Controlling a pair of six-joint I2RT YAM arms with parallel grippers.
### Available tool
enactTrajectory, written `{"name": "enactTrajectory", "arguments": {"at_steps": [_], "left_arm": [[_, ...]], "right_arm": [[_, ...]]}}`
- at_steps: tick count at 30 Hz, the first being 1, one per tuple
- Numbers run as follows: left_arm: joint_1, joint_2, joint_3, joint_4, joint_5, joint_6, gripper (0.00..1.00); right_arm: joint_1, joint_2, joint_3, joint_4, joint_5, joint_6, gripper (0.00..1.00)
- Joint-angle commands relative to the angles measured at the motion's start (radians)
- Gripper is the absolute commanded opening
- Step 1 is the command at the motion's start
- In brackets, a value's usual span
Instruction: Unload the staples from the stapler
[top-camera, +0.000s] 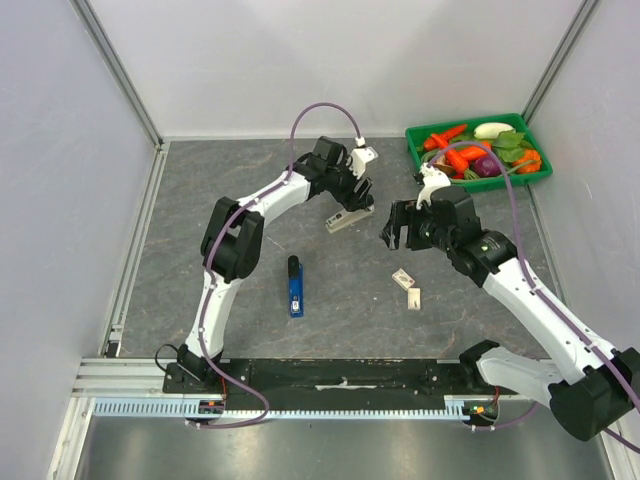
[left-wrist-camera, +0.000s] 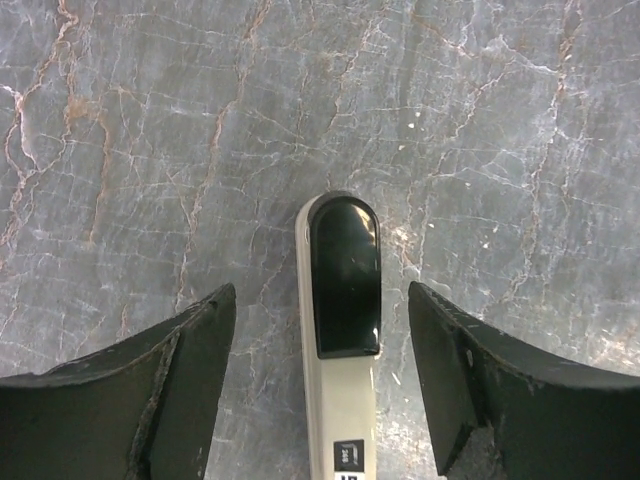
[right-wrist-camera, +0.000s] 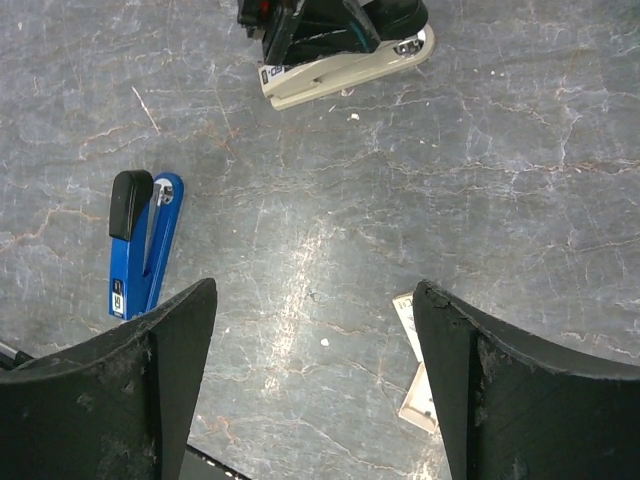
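Left gripper (left-wrist-camera: 320, 295) stands wide over the grey stapler (left-wrist-camera: 343, 280), one finger on each side and neither touching, so it holds nothing. The right gripper (right-wrist-camera: 315, 290) hangs just as wide and empty close beside it, above the bare table (top-camera: 250, 200). The grey stapler, apparently the one to be unloaded, lies flat near the middle of the table. The largest risk is a clash of the two arms, since both wrists crowd the same spot and a reach by either could strike the other. Next, a squeeze on the stapler's smooth black top may slip, or may skid the body across the surface rather than open it. The blue stapler (right-wrist-camera: 140, 245), lying nearer the bases, could be mistaken for the target. Two small white pieces (right-wrist-camera: 415, 370) below the right gripper might be knocked aside. Only the top view shows both arms whole and the green tray (top-camera: 413, 150) of vegetables in the far right corner. The left wrist view alone shows the gaps between fingers and stapler. The right wrist view gives the grey stapler's side profile and the small pieces up close, though what they are cannot be told.
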Motion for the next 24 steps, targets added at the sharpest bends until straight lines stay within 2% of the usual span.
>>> {"name": "enactTrajectory", "arguments": {"at_steps": [1, 8, 10, 17, 20, 21, 22, 24], "left_arm": [[-0.007, 0.054, 0.099, -0.114, 0.021, 0.117, 0.77], [-0.017, 0.088, 0.125, -0.162, -0.019, 0.167, 0.77], [-0.020, 0.094, 0.125, -0.161, -0.020, 0.172, 0.74], [-0.024, 0.102, 0.125, -0.131, -0.019, 0.164, 0.40], [-0.024, 0.090, 0.125, -0.128, -0.026, 0.166, 0.20], [-0.024, 0.078, 0.120, -0.125, -0.034, 0.167, 0.07], [-0.026, 0.061, 0.114, -0.116, -0.043, 0.164, 0.02], [-0.026, 0.009, 0.068, -0.083, -0.050, 0.157, 0.02]], "right_arm": [[0.001, -0.014, -0.015, 0.009, -0.040, -0.016, 0.87], [0.001, 0.000, -0.023, 0.023, -0.051, -0.015, 0.87], [0.001, 0.002, -0.026, 0.026, -0.053, -0.015, 0.87], [0.001, -0.011, -0.035, 0.026, -0.043, -0.013, 0.87], [0.001, -0.020, -0.038, 0.020, -0.034, -0.010, 0.88], [0.001, -0.021, -0.038, 0.017, -0.031, -0.012, 0.87], [0.001, -0.023, -0.038, 0.015, -0.031, -0.010, 0.87], [0.001, -0.029, -0.033, 0.014, -0.028, -0.007, 0.88]]}}
